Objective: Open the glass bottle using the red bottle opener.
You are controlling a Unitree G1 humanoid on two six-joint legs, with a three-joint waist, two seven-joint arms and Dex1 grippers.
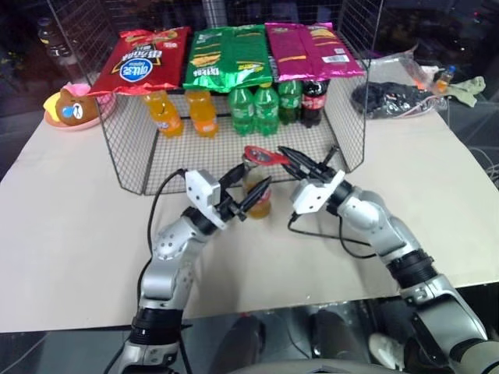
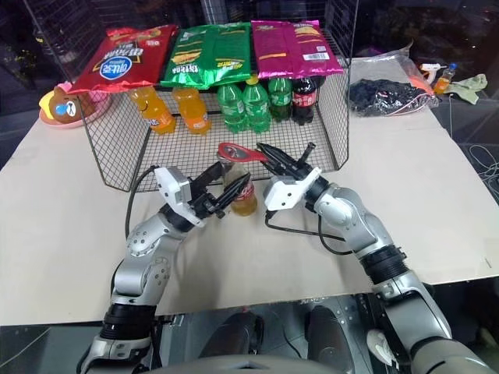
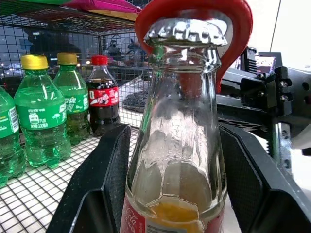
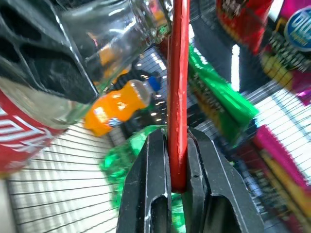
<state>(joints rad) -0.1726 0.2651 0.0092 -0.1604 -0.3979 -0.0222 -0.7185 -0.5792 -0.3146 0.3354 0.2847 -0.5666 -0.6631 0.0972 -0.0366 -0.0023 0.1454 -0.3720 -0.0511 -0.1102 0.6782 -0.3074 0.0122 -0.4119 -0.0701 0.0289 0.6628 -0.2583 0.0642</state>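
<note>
The glass bottle (image 1: 258,204) stands upright on the table just in front of the wire rack, orange drink in its lower part and a red label round its middle. My left gripper (image 1: 251,193) is shut on its body, one finger (image 3: 104,184) on each side. A metal cap (image 3: 187,31) sits on the neck. The red bottle opener (image 1: 260,154) has its oval loop head (image 3: 239,34) at the cap, reaching behind and over it. My right gripper (image 1: 291,160) is shut on the opener's straight handle (image 4: 179,87) and comes in from the right.
A wire mesh rack (image 1: 349,132) stands right behind the bottle, with snack bags (image 1: 228,54) on top and orange (image 1: 162,113), green (image 1: 254,105) and cola bottles (image 1: 313,100) inside. A bear figure (image 1: 70,107) sits back left, a dark bag (image 1: 394,97) back right.
</note>
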